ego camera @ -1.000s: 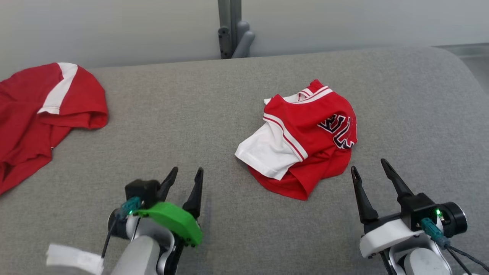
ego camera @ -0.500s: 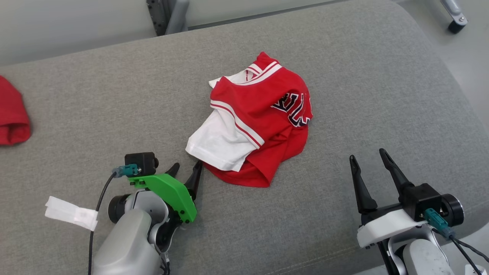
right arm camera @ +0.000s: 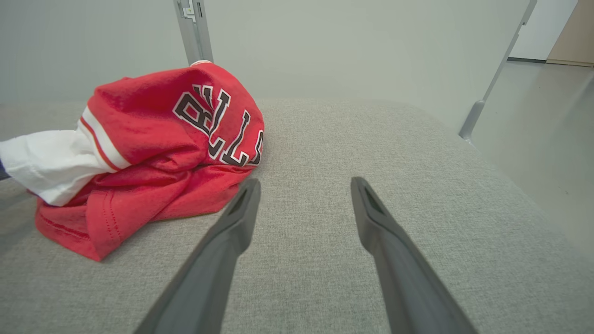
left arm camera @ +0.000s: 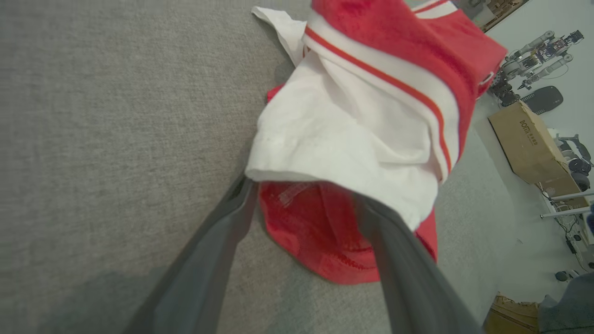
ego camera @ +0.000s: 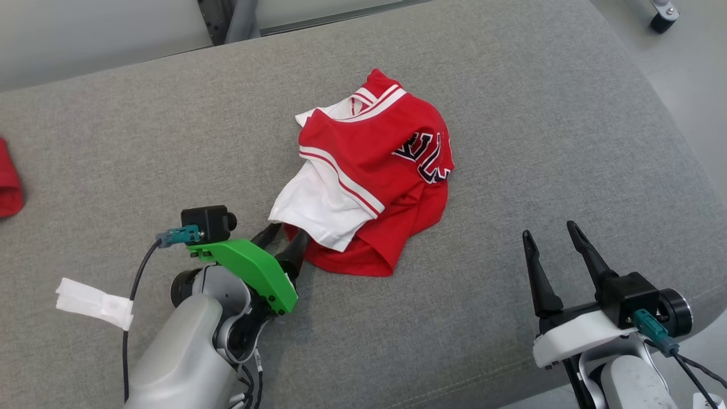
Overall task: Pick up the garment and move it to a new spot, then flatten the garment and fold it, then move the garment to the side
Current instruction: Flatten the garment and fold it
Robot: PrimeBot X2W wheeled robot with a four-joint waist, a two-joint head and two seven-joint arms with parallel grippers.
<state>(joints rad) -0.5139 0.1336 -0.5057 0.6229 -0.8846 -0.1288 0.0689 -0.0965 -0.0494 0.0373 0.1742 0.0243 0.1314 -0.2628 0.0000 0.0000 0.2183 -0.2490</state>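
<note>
1. At the far left edge I see a sliver of another red cloth (ego camera: 8, 184) lying on the grey padded surface (ego camera: 142, 136).
2. My left gripper (ego camera: 283, 241) is near me, left of centre, with its two dark fingers spread apart. In the left wrist view their tips are tucked under the white sleeve (left arm camera: 334, 157) of the garment (ego camera: 369, 170). A red hem lies between them, and nothing is pinched.
3. The garment is a red jersey with white trim and dark lettering. It lies crumpled in a heap at the middle of the surface, with the sleeve pointing near-left.
4. My right gripper (ego camera: 549, 230) is at the near right, with its fingers spread and empty. It is well clear of the jersey's right side.
5. At the far right a dark caster wheel (ego camera: 659, 21) stands on pale floor.
</note>
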